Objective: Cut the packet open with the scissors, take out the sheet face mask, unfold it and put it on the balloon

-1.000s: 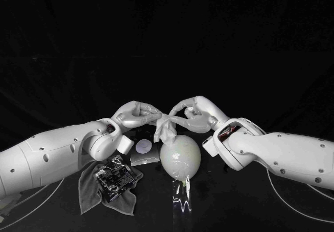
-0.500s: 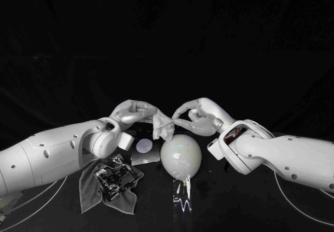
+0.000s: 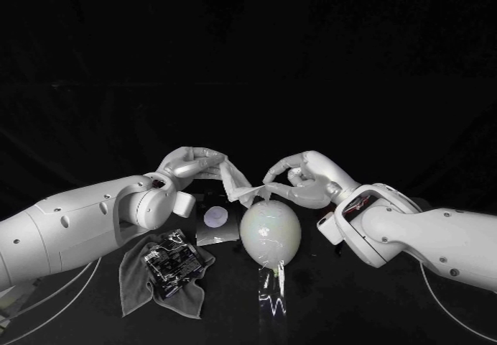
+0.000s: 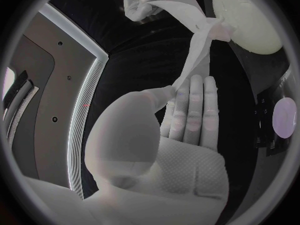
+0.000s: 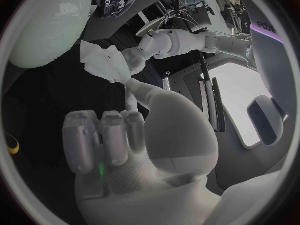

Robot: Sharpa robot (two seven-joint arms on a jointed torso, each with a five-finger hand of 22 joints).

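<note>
A white sheet mask (image 3: 240, 184) hangs partly folded between my two hands, just above the far end of the pale balloon (image 3: 269, 231). My left hand (image 3: 192, 167) pinches its upper left end. My right hand (image 3: 300, 178) pinches the other end near the balloon's top. In the left wrist view the mask (image 4: 197, 32) runs from my left hand (image 4: 187, 115) across to the right hand (image 4: 139, 0), beside the balloon (image 4: 247, 17). The right wrist view shows my right hand (image 5: 125, 130), the bunched mask (image 5: 100, 60), the left hand (image 5: 134, 55) and the balloon (image 5: 47, 25).
A dark packet with a pale oval (image 3: 215, 219) lies left of the balloon. A grey cloth (image 3: 140, 284) at the front left carries a black glossy printed thing (image 3: 169, 262). A shiny clear strip (image 3: 271, 287) runs from the balloon toward the table's front.
The hands have drawn apart, the left to the left, the right to the right. The mask between them has spread wider.
</note>
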